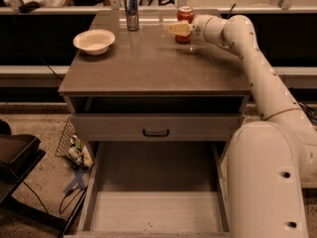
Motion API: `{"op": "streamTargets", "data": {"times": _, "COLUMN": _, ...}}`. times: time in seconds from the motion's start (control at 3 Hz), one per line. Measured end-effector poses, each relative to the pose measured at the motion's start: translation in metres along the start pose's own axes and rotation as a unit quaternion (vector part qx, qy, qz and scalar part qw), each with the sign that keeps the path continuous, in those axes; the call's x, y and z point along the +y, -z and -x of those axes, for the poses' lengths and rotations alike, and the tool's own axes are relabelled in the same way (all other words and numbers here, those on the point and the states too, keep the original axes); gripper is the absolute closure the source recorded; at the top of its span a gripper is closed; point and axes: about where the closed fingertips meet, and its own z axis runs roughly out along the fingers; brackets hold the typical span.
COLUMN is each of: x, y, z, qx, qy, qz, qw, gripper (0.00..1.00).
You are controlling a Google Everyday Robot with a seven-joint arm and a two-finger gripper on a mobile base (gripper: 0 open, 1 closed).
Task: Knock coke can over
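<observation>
The red coke can (185, 15) stands upright near the far right edge of the brown cabinet top (153, 63). My gripper (177, 29) reaches in from the right on the white arm and sits in front of the can's middle, covering part of it. Whether it touches the can does not show. A slimmer blue-and-silver can (131, 4) stands upright at the far middle of the top.
A white bowl (94, 41) sits on the left of the top. The bottom drawer (156, 192) is pulled out toward me. A wire basket with clutter (72, 145) and cables lie on the floor at left. A counter runs behind the cabinet.
</observation>
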Motion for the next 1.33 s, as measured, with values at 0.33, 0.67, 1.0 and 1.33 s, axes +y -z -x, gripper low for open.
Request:
{"op": "streamTargets", "data": {"times": 0.33, "x": 0.003, "y": -0.003, "z": -0.002, "qx": 0.001, "qy": -0.001, "qz": 0.003, "qw": 1.0000, "gripper": 0.47}}
{"op": "streamTargets", "data": {"times": 0.67, "x": 0.005, "y": -0.005, "z": -0.003, "qx": 0.002, "qy": -0.001, "qz": 0.004, "qw": 1.0000, "gripper": 0.69}}
{"op": "streamTargets", "data": {"times": 1.0, "x": 0.007, "y": -0.008, "z": -0.004, "qx": 0.002, "qy": -0.002, "qz": 0.006, "qw": 1.0000, "gripper": 0.93}}
{"op": "streamTargets", "data": {"times": 1.33, "x": 0.016, "y": -0.006, "z": 0.001, "qx": 0.033, "qy": 0.018, "qz": 0.011, "qw": 0.9992, "gripper": 1.00}}
